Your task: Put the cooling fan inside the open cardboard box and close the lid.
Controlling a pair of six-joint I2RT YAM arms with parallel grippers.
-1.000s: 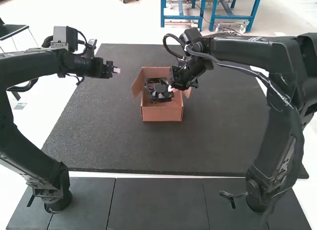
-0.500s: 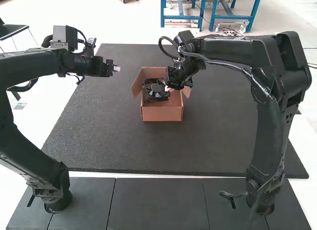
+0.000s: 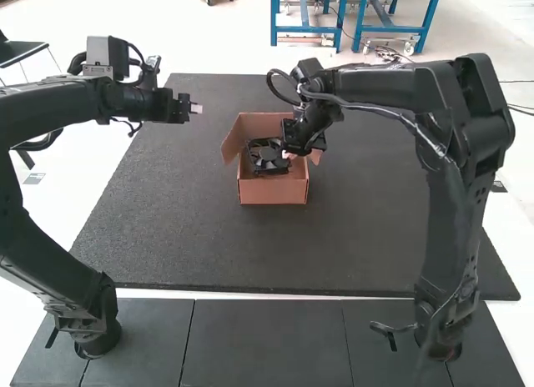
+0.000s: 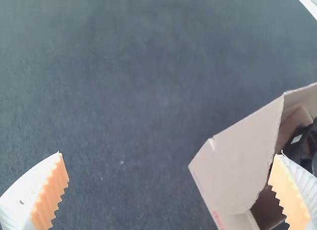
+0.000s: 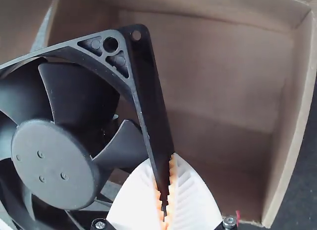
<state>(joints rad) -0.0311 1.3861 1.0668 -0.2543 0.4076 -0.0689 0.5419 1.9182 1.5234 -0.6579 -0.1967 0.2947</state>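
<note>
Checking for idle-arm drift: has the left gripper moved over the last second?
Yes, slightly: the left gripper has edged up the high view, toward the mat's far edge.

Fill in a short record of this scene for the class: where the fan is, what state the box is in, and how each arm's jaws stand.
held thing: fan, black, tilted at the mouth of the box, not lying flat inside
container: box, cardboard, open, with its flaps up, standing on the dark mat
right jaws: shut on the edge of the fan's frame
left jaws: open, holding nothing, above the mat on the left arm's side of the box, apart from it
lid: not yet closed
</note>
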